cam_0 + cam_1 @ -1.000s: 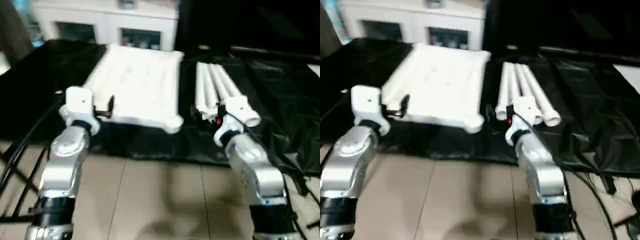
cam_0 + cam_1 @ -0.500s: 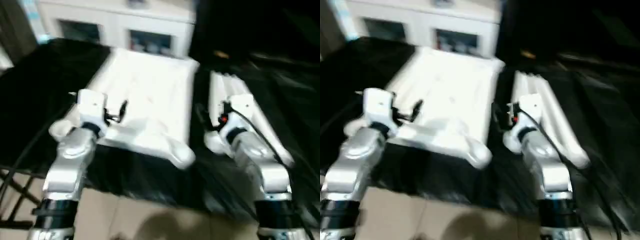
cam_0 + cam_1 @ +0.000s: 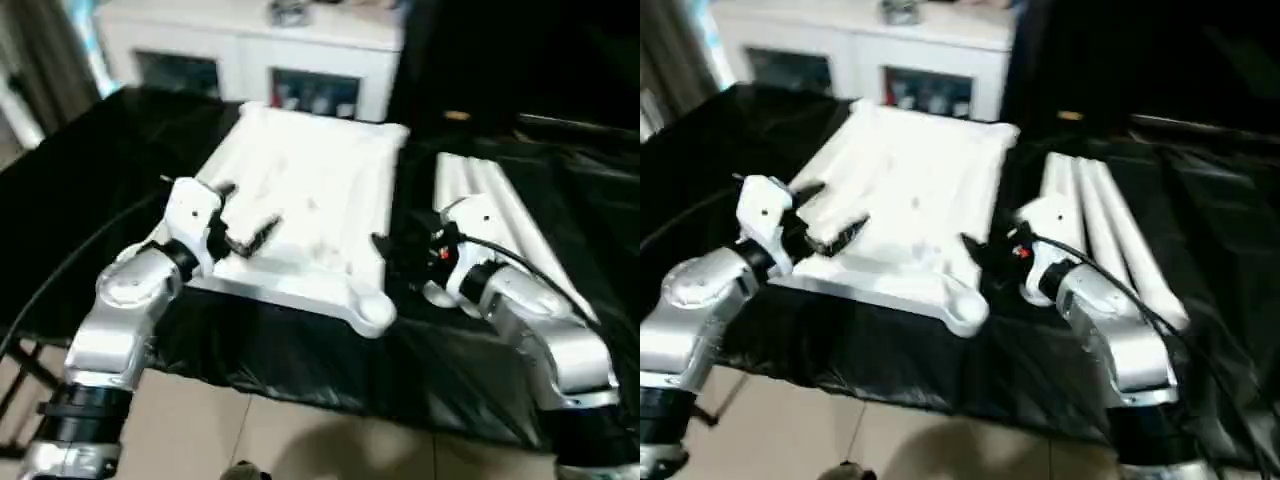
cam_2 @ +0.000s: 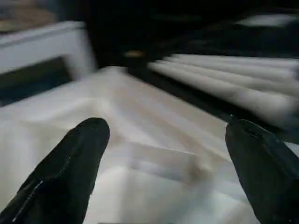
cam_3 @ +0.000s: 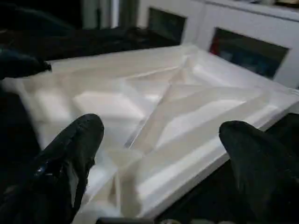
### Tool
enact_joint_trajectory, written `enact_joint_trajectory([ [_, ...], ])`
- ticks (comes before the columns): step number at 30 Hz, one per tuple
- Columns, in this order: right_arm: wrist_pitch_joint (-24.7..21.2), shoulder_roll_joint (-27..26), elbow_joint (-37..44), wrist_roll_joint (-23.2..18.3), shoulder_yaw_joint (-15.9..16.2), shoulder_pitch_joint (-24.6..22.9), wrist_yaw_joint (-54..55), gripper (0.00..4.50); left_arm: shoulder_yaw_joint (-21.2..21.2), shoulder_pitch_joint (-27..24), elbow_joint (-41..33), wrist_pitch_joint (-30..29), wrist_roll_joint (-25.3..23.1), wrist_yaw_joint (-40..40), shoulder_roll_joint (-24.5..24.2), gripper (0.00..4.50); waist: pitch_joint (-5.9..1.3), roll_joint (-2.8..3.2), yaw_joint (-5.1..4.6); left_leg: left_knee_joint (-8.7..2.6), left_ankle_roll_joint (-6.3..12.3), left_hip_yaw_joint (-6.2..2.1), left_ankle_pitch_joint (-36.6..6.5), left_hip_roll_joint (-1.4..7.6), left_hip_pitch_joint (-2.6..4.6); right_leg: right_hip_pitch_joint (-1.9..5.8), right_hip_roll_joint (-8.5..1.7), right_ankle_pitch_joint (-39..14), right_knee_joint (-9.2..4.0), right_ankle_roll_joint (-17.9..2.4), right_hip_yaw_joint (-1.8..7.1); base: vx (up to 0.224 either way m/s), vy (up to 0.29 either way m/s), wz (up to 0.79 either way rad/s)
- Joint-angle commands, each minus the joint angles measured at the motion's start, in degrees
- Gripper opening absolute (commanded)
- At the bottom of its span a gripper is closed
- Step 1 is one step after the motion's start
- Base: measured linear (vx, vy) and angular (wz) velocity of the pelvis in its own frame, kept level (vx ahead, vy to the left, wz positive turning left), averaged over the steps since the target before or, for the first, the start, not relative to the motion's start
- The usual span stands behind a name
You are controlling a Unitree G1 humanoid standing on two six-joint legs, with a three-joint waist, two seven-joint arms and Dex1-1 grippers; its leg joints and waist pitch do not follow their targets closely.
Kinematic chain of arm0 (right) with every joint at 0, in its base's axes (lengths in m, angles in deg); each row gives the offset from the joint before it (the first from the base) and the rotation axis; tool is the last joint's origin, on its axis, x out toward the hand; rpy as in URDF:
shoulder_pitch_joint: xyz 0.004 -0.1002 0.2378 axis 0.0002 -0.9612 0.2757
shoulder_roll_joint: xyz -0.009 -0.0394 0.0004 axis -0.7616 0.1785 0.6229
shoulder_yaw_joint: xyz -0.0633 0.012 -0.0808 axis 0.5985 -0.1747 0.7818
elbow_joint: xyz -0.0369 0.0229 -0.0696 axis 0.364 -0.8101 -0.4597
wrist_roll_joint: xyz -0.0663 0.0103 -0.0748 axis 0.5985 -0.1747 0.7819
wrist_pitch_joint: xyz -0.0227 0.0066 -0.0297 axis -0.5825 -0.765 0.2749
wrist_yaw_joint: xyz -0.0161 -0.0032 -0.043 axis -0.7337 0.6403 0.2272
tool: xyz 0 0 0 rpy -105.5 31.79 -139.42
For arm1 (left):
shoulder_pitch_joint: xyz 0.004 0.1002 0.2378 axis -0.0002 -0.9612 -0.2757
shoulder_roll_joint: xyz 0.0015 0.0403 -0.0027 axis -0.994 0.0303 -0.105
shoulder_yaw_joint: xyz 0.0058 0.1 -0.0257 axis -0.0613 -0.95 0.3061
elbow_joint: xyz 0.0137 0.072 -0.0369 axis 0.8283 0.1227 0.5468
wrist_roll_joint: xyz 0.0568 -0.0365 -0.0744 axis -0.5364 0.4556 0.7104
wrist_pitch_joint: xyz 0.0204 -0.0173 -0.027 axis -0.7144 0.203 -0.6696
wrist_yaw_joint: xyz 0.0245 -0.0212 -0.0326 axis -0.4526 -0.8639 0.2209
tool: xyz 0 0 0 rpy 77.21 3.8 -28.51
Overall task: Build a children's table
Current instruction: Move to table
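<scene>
White plastic top (image 3: 310, 190) is laid ribs-up on black sheet (image 3: 90, 190), so sockets can be reached; legs (image 3: 500, 210) are bundled at its 3 o'clock. Left pincer (image 3: 245, 215) and right pincer (image 3: 395, 250) are held wide open, empty, flanking its near end.

Work surface was a low platform covered in a wrinkled black sheet (image 3: 90, 190). White tabletop (image 3: 310, 200) lay on it ribbed side up, around centre. Four white tube legs (image 3: 490, 200) lay side by side at its 3 o'clock, apart from it, pointing toward 12.
</scene>
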Motion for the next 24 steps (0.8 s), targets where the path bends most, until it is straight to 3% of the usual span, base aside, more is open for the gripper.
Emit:
enact_joint_trajectory([
  [1,0.60,2.72,0.92,-1.06,0.73,-0.47,-3.94,4.50,-2.61,2.51,2.88,1.12,0.16,-5.84,-0.13,4.44,-2.81,0.48,-0.36,-5.05,-5.21,-0.82,-30.04,2.17,2.20,0.15,-3.71,-28.73,-7.11,-5.57,1.74,0.000,0.000,0.00],
  [2,0.85,4.30,0.74,-1.47,0.87,-0.56,-5.96,4.50,-3.96,3.61,4.71,1.67,-0.08,-8.16,-0.18,4.44,-2.87,0.89,-0.37,-5.05,-5.05,-0.83,-29.86,2.16,2.19,0.21,-3.68,-27.72,-6.99,-5.87,1.75,0.000,0.000,0.00],
  [4,1.00,5.27,0.75,-1.77,1.15,-0.81,-7.74,4.50,-5.21,4.39,6.75,2.94,-0.16,-10.76,-0.77,4.44,-2.90,1.14,-0.56,-5.06,-4.74,-0.54,-29.63,2.33,2.24,0.21,-3.56,-24.47,-6.66,-7.29,1.79,0.000,0.000,0.00],
  [6,1.76,7.31,0.45,-0.72,1.64,-1.00,-9.79,4.50,-7.23,6.12,10.41,5.17,-1.59,-13.60,-0.89,4.44,-3.02,0.94,-0.87,-5.13,-4.34,-0.32,-28.26,2.29,1.81,0.62,-3.48,-22.38,-6.54,-8.03,1.69,0.000,0.000,0.00],
  [7,1.57,8.41,0.94,-0.80,1.68,-1.41,-11.15,4.50,-8.33,7.05,12.67,6.01,-2.59,-15.19,-0.85,4.44,-3.15,0.50,-0.86,-5.15,-3.90,-0.21,-27.02,2.41,1.74,0.83,-3.57,-21.11,-6.44,-8.25,1.70,0.000,0.000,0.00],
  [11,0.67,10.81,3.06,-1.95,1.77,-3.18,-14.44,4.50,-11.27,8.71,17.70,9.21,-5.74,-18.42,-1.20,4.18,-3.34,0.54,-0.84,-4.95,-2.33,0.13,-23.98,2.50,1.54,0.99,-3.63,-19.40,-6.46,-8.71,1.73,0.000,0.000,0.00],
  [12,0.75,11.37,3.36,-2.12,1.84,-3.56,-15.14,4.50,-11.78,9.08,18.77,9.91,-6.11,-19.40,-1.28,4.10,-3.46,0.66,-0.72,-4.91,-1.98,0.19,-22.96,2.61,1.50,1.05,-3.76,-18.40,-6.33,-9.00,1.76,0.000,0.000,0.00],
  [13,0.75,12.37,3.86,-2.52,1.89,-4.48,-16.44,4.50,-12.81,10.16,21.33,10.55,-7.12,-20.95,-1.37,4.10,-3.58,1.25,-0.70,-4.82,-2.03,0.22,-22.46,2.64,1.57,1.02,-3.81,-17.11,-6.16,-9.53,1.77,0.000,0.000,0.00],
  [14,1.01,12.66,3.88,-2.34,2.11,-4.61,-16.61,4.50,-13.11,10.79,22.70,11.14,-7.55,-21.42,-1.40,3.98,-3.70,0.93,-0.73,-4.69,-1.66,0.35,-21.55,2.67,1.54,1.13,-3.67,-14.50,-6.07,-10.38,1.75,0.000,0.000,0.00],
  [15,1.43,13.28,3.93,-2.17,2.42,-4.99,-16.94,4.50,-13.95,12.44,26.45,13.10,-8.81,-22.41,-1.40,3.84,-3.77,1.96,-0.66,-4.69,-1.50,0.31,-20.47,2.51,1.43,1.25,-3.58,-11.54,-5.91,-11.31,1.63,0.050,-0.003,-0.02],
  [16,1.56,13.42,3.95,-2.15,2.51,-5.08,-17.01,4.50,-14.27,13.05,27.83,13.89,-9.29,-22.75,-1.43,3.84,-3.86,1.52,-0.76,-4.54,-1.33,0.44,-20.09,2.49,1.44,1.35,-3.43,-10.17,-5.96,-11.50,1.63,0.051,0.001,-0.02],
  [17,1.64,13.45,4.00,-2.15,2.60,-5.11,-17.03,4.50,-14.56,13.47,28.73,14.34,-9.68,-23.05,-1.57,3.72,-4.24,1.46,-0.57,-4.29,-0.89,0.46,-17.76,2.59,1.52,1.69,-3.53,-5.37,-5.35,-12.82,1.59,0.051,0.001,-0.02],
  [19,1.77,13.39,4.07,-2.22,2.58,-5.12,-17.26,4.50,-14.84,15.03,31.45,15.54,-10.36,-23.02,-1.50,3.57,-4.30,2.30,-0.56,-4.06,0.14,0.58,-14.92,2.53,1.34,1.85,-3.43,0.07,-4.81,-14.59,1.41,0.026,0.002,-0.01],
  [20,1.69,13.36,4.13,-2.24,2.68,-5.05,-17.34,4.50,-14.86,15.85,32.67,15.86,-10.40,-23.53,-1.55,3.47,-4.42,2.03,-0.57,-3.85,0.87,0.71,-14.18,2.51,1.45,2.10,-3.44,1.89,-4.69,-15.44,1.36,0.000,0.000,0.00],
  [21,1.38,13.40,4.55,-2.48,2.90,-5.13,-17.74,4.50,-14.64,17.43,35.26,16.15,-10.28,-24.73,-1.59,3.38,-4.53,2.36,-0.42,-3.67,1.64,0.82,-12.76,2.54,1.47,2.22,-3.52,3.65,-4.51,-16.32,1.35,0.000,0.000,0.00],
  [24,0.76,13.38,5.17,-2.73,3.18,-5.11,-18.03,4.50,-14.40,19.01,38.11,16.27,-10.01,-26.88,-1.81,3.25,-4.37,2.11,-0.36,-3.62,2.52,1.09,-12.29,2.48,1.47,2.24,-3.50,2.23,-4.75,-16.83,1.32,0.000,0.000,0.00],
])
